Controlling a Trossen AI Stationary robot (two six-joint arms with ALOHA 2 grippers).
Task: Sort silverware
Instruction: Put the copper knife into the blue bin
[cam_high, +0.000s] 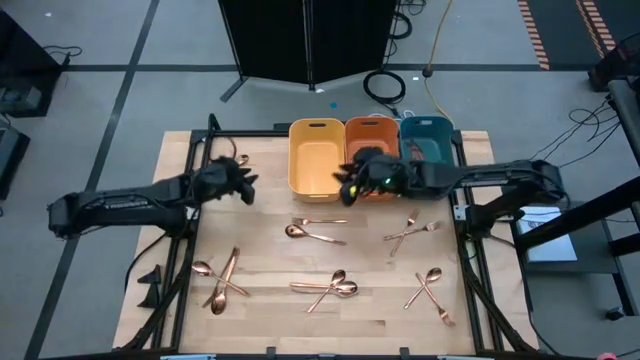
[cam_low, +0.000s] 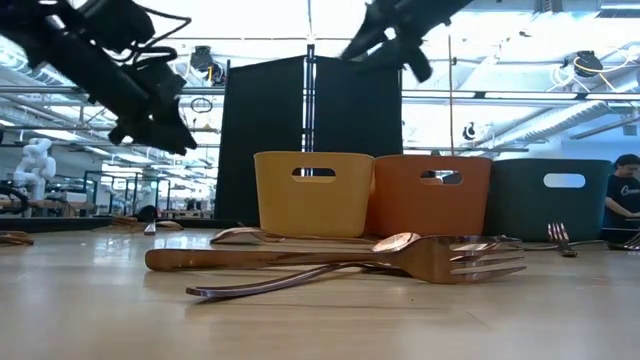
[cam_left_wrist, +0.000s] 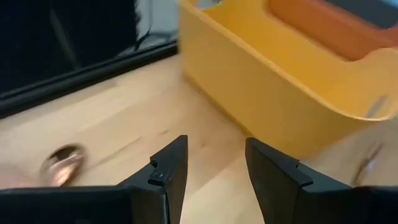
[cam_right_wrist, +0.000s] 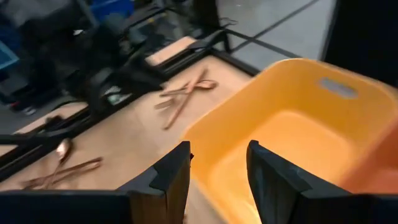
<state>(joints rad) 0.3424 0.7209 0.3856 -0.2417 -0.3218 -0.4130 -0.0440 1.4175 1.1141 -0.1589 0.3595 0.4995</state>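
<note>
Overhead arrangement, left to right. The left gripper (cam_high: 243, 186) hangs above the pale wooden table (cam_high: 270, 300) just left of the yellow plastic bin (cam_high: 314, 158); its own camera shows the two dark fingers (cam_left_wrist: 171, 171) parted with nothing between them. The right gripper (cam_high: 347, 178) hovers at the front rim where the yellow bin meets the orange plastic bin (cam_high: 371, 135), its fingers (cam_right_wrist: 174, 174) likewise apart and empty. The dark teal plastic bin (cam_high: 428, 138) stands furthest right. The copper-coloured silverware (cam_high: 325, 288) lies in loose crossed clusters across the table, some visibly inside the teal bin.

Risks, as judged from this arrangement. Both grippers work close to the yellow bin, so converging moves could bring the arms into contact or nudge the light bins out of line. The pieces overlap; a grasp on one could drag or flick its neighbour, or lift two of different kinds together and so mis-sort them. Thin, flat metal on wood may slip from the fingertips.

Differences between views. The high and right wrist views both look down into the yellow bin's interior, where no piece shows. The low view alone shows a copper fork (cam_low: 440, 258) lying across a copper spoon (cam_low: 300, 282), and both arms raised well clear of the table. The left wrist view reveals a single copper spoon bowl (cam_left_wrist: 61, 165) near that gripper.
</note>
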